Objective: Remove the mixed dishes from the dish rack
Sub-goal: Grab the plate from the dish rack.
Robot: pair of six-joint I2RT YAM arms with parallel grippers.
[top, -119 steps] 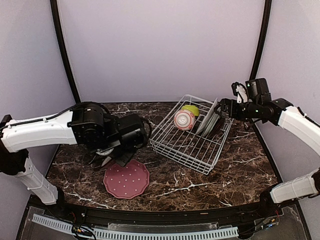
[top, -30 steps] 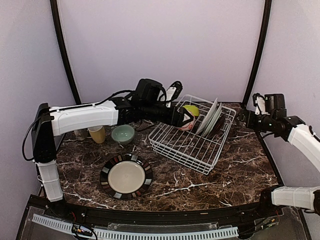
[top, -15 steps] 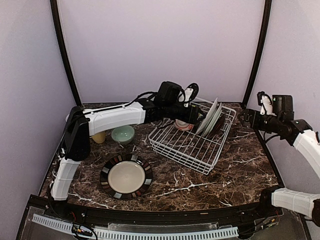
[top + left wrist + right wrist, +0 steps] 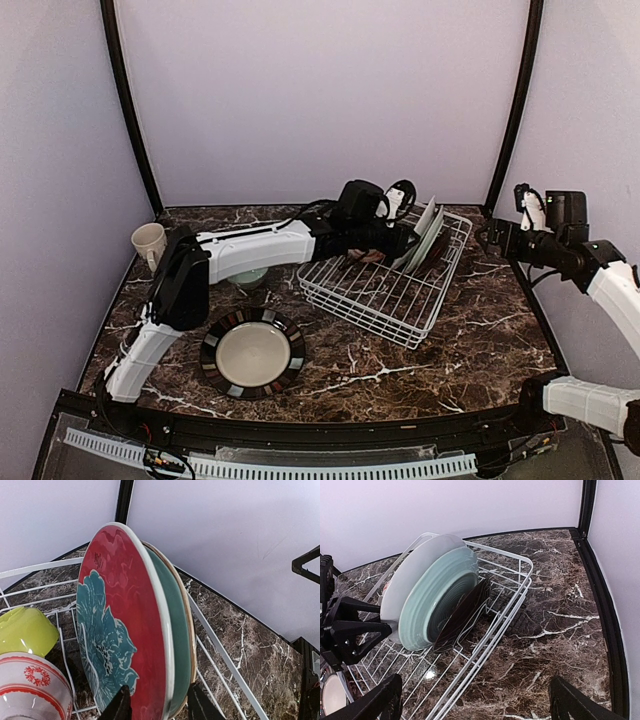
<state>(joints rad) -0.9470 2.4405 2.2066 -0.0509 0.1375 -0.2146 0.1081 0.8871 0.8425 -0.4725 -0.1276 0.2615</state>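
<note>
The dish rack (image 4: 385,285) stands at the back right. In it stand a red floral plate (image 4: 120,620), a pale-green plate (image 4: 432,602) behind it and a dark plate (image 4: 465,610). A lime bowl (image 4: 25,630) and a pink-striped bowl (image 4: 30,687) lie beside them. My left gripper (image 4: 405,240) is partly open and closing, its fingers (image 4: 120,706) on either side of the lower rims of the red and green plates. My right gripper (image 4: 487,237) is open and empty, right of the rack. A black plate (image 4: 252,352), a beige mug (image 4: 148,243) and a mint bowl (image 4: 245,277) are on the table.
The left arm (image 4: 250,250) stretches across the table's back left and hides part of the mint bowl. The rack's far corner sits near the back wall and a black frame post (image 4: 505,110). The pink dotted plate and yellow mug are out of sight.
My left arm has reached further right into the rack, from the bowls to the standing plates. The beige mug has come into view. The right arm has hardly moved.
</note>
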